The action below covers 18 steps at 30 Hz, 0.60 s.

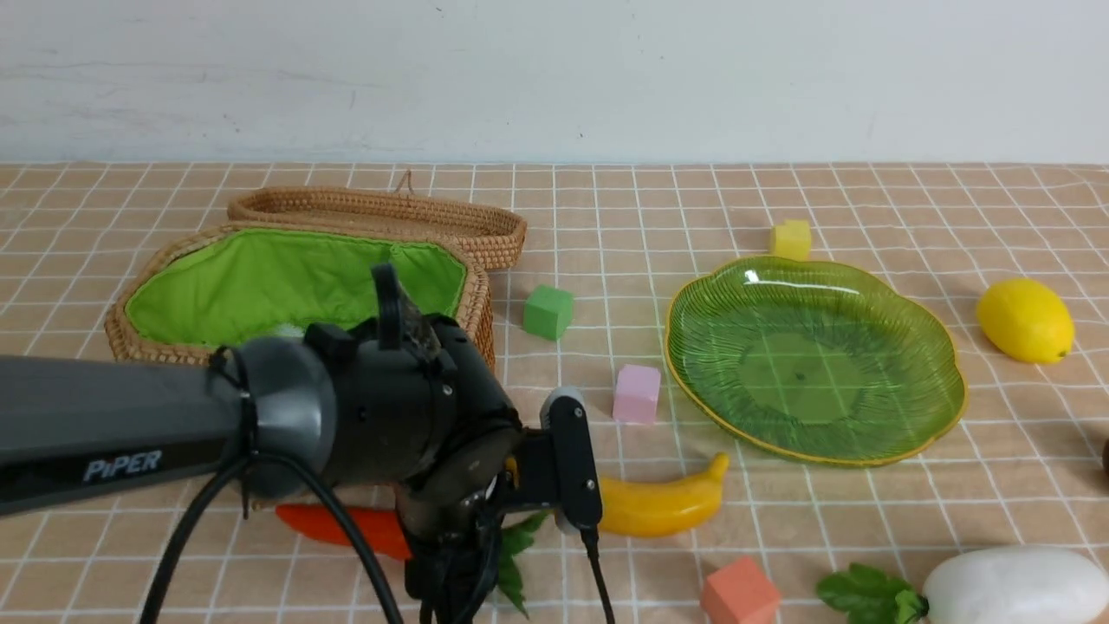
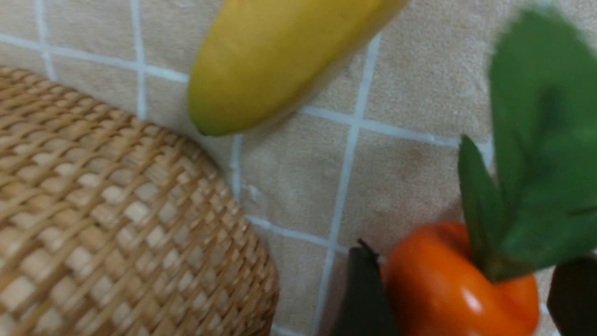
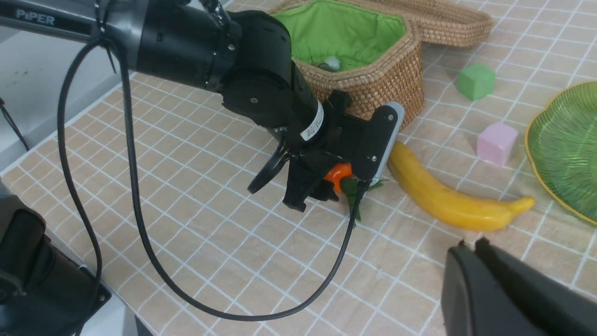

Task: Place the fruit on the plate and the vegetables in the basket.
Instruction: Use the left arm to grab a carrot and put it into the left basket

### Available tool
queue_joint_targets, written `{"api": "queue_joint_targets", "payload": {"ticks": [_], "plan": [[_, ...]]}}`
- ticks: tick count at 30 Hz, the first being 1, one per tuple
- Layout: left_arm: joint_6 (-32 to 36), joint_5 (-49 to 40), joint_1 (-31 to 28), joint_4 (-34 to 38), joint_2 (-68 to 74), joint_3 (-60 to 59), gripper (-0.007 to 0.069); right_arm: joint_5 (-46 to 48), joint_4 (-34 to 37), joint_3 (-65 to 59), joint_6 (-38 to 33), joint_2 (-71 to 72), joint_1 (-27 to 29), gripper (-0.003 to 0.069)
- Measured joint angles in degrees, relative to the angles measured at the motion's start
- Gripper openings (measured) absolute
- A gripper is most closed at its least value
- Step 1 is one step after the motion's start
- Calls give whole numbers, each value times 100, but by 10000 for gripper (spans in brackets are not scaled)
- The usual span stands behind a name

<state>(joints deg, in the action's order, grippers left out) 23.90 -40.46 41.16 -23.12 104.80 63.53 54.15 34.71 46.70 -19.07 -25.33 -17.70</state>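
Observation:
The orange carrot (image 1: 346, 529) with green leaves lies on the cloth in front of the basket (image 1: 130, 347). My left gripper (image 2: 466, 280) straddles its leafy end (image 3: 336, 171). One finger (image 2: 364, 298) touches it and a sliver of cloth shows before the other, so the jaws stand open. The banana (image 1: 658, 507) lies just beyond, towards the empty green plate (image 1: 814, 364). The lemon (image 1: 1025, 319) sits to the right of the plate. The white radish (image 1: 1014, 585) lies at the front right. My right gripper (image 3: 472, 242) hovers shut and empty high above the table.
The basket's woven lid (image 1: 381, 212) leans behind it. Foam cubes are scattered about: green (image 1: 548, 312), pink (image 1: 637, 393), yellow (image 1: 792, 239), orange (image 1: 739, 594). A dark round thing (image 1: 1105, 458) shows at the right edge. Something small and whitish lies in the basket (image 3: 329, 63).

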Motion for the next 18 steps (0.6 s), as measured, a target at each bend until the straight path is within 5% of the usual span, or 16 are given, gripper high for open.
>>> {"api": "queue_joint_targets", "payload": {"ticks": [3, 11, 18], "plan": [[-133, -34, 0, 0, 70, 0, 371, 16, 0, 0, 0, 0, 0, 25], [-287, -690, 99, 191, -109, -2, 376, -10, 0, 0, 0, 0, 0, 27], [-704, -1038, 390, -26, -1634, -8, 376, -790, 5, 0, 0, 0, 0, 30]]}}
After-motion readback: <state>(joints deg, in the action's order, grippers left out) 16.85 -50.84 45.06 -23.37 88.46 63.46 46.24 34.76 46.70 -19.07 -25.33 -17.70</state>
